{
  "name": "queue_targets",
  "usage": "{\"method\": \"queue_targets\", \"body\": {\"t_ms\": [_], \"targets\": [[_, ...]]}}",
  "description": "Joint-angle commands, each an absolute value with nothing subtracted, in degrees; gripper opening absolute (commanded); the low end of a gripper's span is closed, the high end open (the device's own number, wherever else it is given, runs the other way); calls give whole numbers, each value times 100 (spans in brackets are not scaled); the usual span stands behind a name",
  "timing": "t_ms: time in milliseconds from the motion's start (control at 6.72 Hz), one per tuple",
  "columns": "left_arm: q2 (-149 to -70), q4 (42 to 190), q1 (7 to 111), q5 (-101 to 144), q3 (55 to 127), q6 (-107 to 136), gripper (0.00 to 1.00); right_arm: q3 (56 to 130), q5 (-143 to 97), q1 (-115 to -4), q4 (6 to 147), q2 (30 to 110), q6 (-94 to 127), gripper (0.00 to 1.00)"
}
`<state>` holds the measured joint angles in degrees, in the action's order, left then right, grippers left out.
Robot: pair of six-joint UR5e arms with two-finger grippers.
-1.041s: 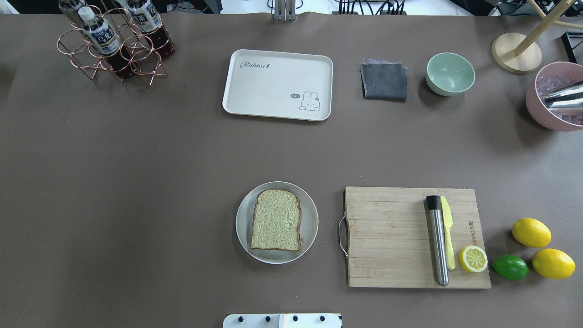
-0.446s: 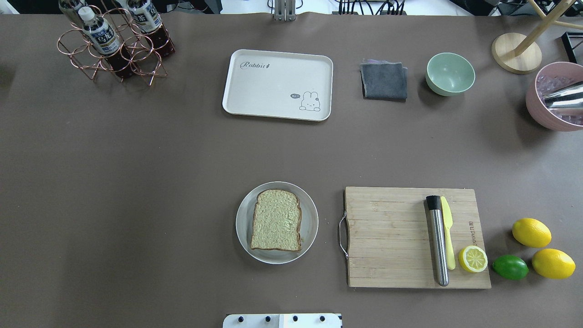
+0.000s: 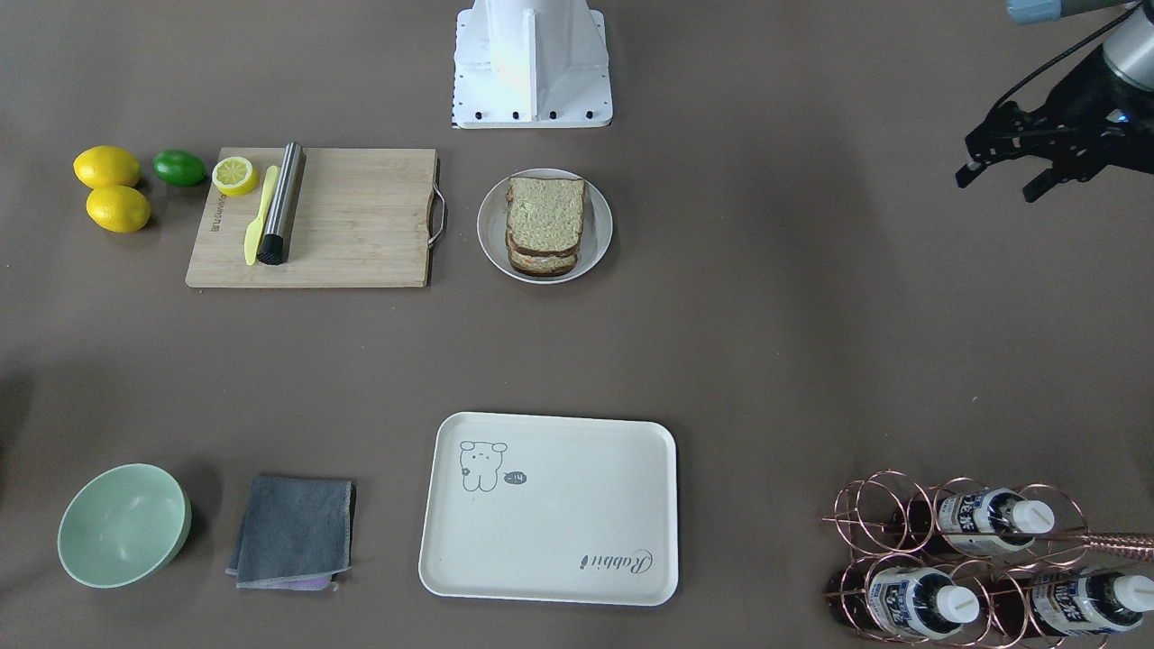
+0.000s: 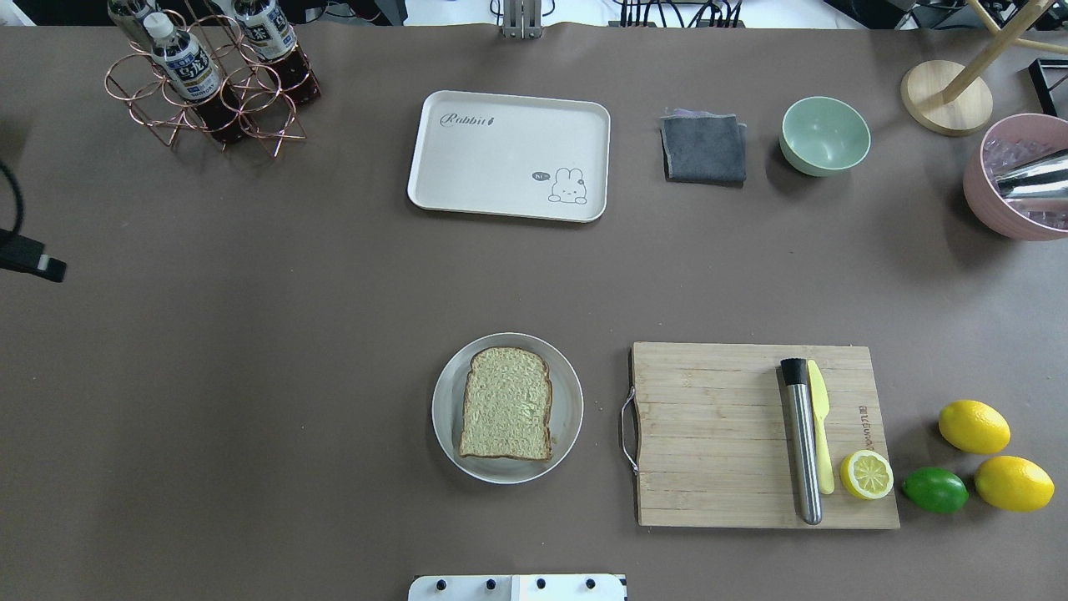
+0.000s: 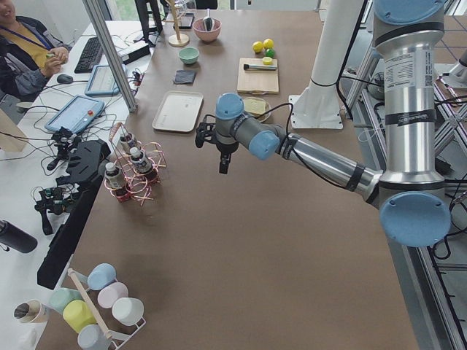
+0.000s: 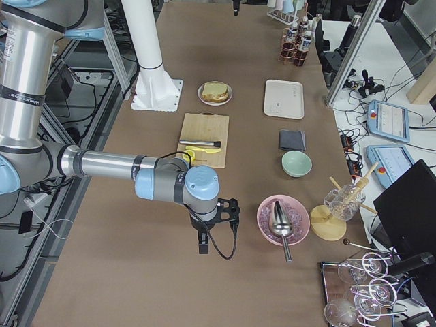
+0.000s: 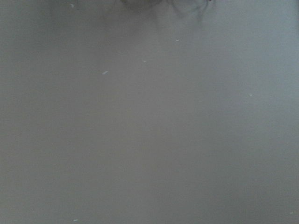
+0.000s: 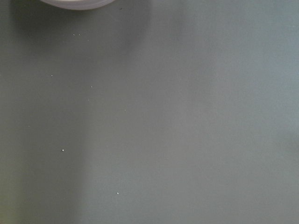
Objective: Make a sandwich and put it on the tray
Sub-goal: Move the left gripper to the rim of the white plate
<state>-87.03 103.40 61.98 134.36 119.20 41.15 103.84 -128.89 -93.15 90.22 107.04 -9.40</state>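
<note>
The sandwich (image 4: 506, 403) is a stack of tan bread slices with brown crusts on a round white plate (image 4: 570, 401) near the robot's base; the front-facing view shows it stacked (image 3: 544, 221). The egg does not show. The cream tray (image 4: 501, 159) with the "Rabbit" script lies bare at the far middle, also in the front-facing view (image 3: 577, 505). My left gripper (image 3: 999, 180) is open and empty, far to the left of the plate above the table; only one fingertip (image 4: 37, 265) shows overhead. My right gripper (image 6: 203, 238) shows only in the exterior right view; it is open and empty.
A wooden cutting board (image 4: 717, 434) right of the plate bears a steel muddler (image 4: 802, 442), a yellow knife and a lemon half. Lemons and a lime (image 4: 934, 489) lie beside it. A grey cloth (image 4: 703, 148), green bowl (image 4: 824, 134), pink bowl (image 4: 1014, 179) and bottle rack (image 4: 209, 79) stand at the back.
A dark part of my left gripper has come into the overhead view at its left edge. Nothing on the table has moved.
</note>
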Motion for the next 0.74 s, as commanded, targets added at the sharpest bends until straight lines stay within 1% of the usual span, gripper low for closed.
{"method": "queue_targets", "body": {"t_ms": [0,149,297,446,595], "targets": [[-9664,10327,4770,12669,11918,5663,85,10362,-12902,-9334,9018,10740,-940,100],[-10199,10327,4076,12169,11848,6487,80,10362,-12920,-9334,9009,10775,-940,100],[-10630,10327,3356,11581,11561,6913,78,10362,-12937,-9343,9009,10819,-940,100],[-10878,10336,2992,11166,11288,7161,77,10362,-12937,-9343,9009,10837,-940,100],[-11011,10336,2536,10805,11198,7546,74,10354,-12937,-9343,9009,10854,-949,100]]}}
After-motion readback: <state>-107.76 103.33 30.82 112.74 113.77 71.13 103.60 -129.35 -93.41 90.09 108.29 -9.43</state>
